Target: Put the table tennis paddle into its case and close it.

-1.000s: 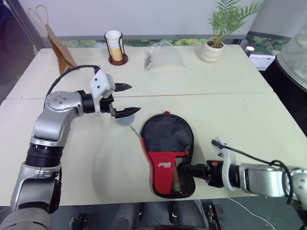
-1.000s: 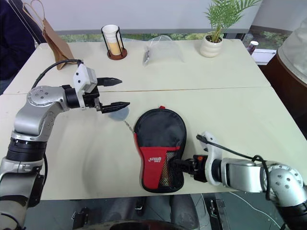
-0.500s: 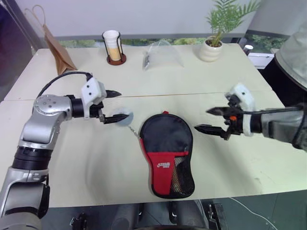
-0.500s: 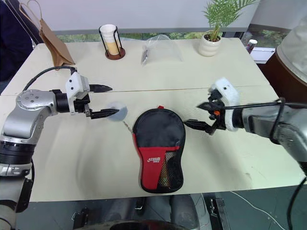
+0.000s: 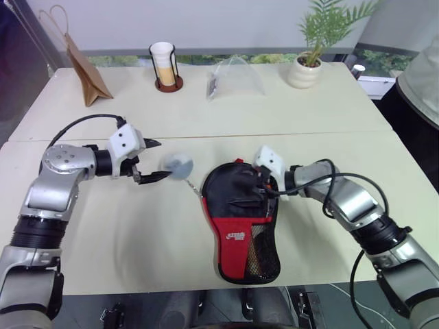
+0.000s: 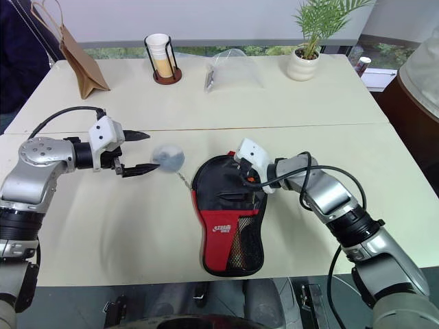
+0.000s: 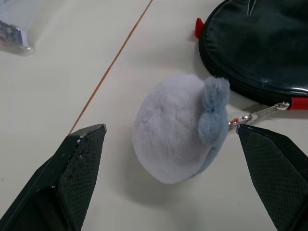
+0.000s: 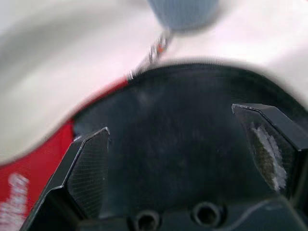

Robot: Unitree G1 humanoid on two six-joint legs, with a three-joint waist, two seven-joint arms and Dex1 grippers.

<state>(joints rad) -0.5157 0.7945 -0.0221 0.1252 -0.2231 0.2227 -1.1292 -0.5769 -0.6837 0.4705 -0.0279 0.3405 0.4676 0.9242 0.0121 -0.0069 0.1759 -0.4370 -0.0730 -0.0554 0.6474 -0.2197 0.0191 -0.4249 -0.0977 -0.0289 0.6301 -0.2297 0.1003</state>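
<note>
The case (image 5: 236,229) lies flat near the table's front edge, black at its round top and red with a mesh pocket toward me. It looks zipped, and the table tennis paddle is hidden. My right gripper (image 5: 245,195) hovers open just over the black top of the case (image 8: 192,96), fingers spread wide with nothing between them. A fluffy grey pompom (image 5: 180,165) hangs on the case's zip pull (image 7: 255,115) at the upper left. My left gripper (image 5: 155,160) stands open to the left of the pompom (image 7: 178,130), pointing at it without touching it.
Along the far edge stand a brown paper bag (image 5: 81,65), a cup in a wire holder (image 5: 164,65), a clear plastic bag (image 5: 234,77) and a potted plant (image 5: 309,62). A seam (image 5: 309,134) runs across the table behind the case.
My right arm swung from the mesh pocket of the case, out to the right, then in over the case's black top, rolling its wrist. My left gripper drew back to the left, off the pompom.
</note>
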